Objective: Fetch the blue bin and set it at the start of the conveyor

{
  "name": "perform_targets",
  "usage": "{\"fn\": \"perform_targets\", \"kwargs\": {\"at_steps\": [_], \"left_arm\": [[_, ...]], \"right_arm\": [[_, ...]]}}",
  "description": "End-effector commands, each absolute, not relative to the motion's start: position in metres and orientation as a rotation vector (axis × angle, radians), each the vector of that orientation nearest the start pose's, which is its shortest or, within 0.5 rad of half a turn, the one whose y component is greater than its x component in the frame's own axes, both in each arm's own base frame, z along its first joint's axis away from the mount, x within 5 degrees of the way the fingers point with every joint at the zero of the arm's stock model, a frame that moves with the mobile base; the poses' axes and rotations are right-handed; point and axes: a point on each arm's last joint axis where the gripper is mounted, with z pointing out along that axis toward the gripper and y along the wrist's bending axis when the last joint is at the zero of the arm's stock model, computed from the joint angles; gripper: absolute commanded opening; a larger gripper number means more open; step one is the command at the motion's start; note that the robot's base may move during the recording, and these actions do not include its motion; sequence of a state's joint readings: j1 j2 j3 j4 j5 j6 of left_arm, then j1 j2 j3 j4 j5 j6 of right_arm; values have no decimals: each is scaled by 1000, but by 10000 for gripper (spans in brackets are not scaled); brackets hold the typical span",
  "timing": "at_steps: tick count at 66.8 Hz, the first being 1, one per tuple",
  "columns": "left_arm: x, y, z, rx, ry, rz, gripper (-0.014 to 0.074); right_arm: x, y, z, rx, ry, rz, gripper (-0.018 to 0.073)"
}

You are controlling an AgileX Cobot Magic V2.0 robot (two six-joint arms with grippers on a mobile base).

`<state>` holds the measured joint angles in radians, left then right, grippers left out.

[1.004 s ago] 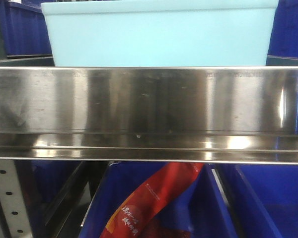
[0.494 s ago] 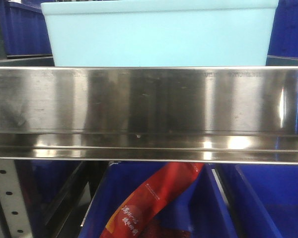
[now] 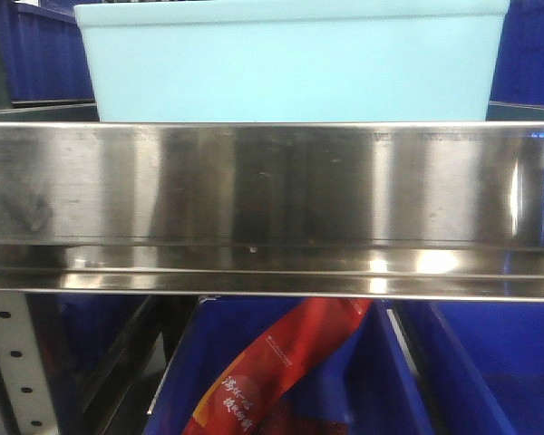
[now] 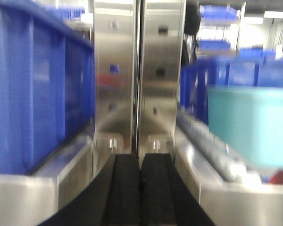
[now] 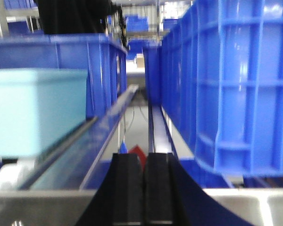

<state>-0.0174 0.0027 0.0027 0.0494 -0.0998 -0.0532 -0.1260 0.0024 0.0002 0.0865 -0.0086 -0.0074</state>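
blue bin (image 3: 290, 63) behind shelf lip (image 3: 272, 181) | gaps to dark bins (image 3: 36, 54) both sides

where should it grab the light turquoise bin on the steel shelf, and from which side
On the blue bin, probably the two end walls under the flared rim, one end effector from each side: it is wide, upright and plain-walled, and the shelf lip hides its lower front. The left end effector and right end effector flank it, both shut.
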Motion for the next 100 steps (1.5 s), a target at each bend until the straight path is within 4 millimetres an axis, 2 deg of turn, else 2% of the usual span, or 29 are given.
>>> {"fn": "perform_targets", "kwargs": {"at_steps": [1,8,15,18,23,32,35,39,44,49,52,54,66,75,83,93,100], "left_arm": [[52,-2,233,19,1256,-31,-111],[50,-2,240,19,1222,-32,-111],[44,-2,266,17,1211,-27,-111],[37,-1,286,22,1210,-15,-102],[28,0,317,24,1240,3,-34],[28,1,363,9,1350,4,214],[33,1,376,4,1404,2,315],[40,1,385,7,1463,-1,400],[51,-1,395,32,1487,-27,452],[63,-4,401,59,1521,-57,465],[70,-7,404,68,1540,-91,466],[75,-9,407,76,1557,-122,466],[108,-32,420,267,1688,-201,463],[140,-63,434,408,1752,-293,463],[175,-95,443,503,1828,-337,463],[224,-122,451,484,1977,-346,463],[258,-129,453,404,2096,-309,463]], "right_arm": [[54,-8,224,141,1361,-49,-162],[51,-8,234,137,1241,-57,-162],[49,-9,239,147,1187,-50,-162],[48,-8,247,181,1207,1,-162],[41,-5,275,176,1248,25,-162],[20,-1,325,153,1245,40,-149],[15,1,342,147,1262,44,-97],[13,2,357,143,1287,47,-1],[14,2,372,143,1309,55,190],[18,2,379,145,1336,58,414],[23,2,382,147,1365,60,539],[27,1,382,147,1385,58,579],[53,-1,388,145,1457,58,559],[78,1,401,51,1538,57,559],[109,8,415,-28,1700,115,559],[160,19,433,-107,1941,172,559],[193,23,443,-134,2080,186,559]]}}
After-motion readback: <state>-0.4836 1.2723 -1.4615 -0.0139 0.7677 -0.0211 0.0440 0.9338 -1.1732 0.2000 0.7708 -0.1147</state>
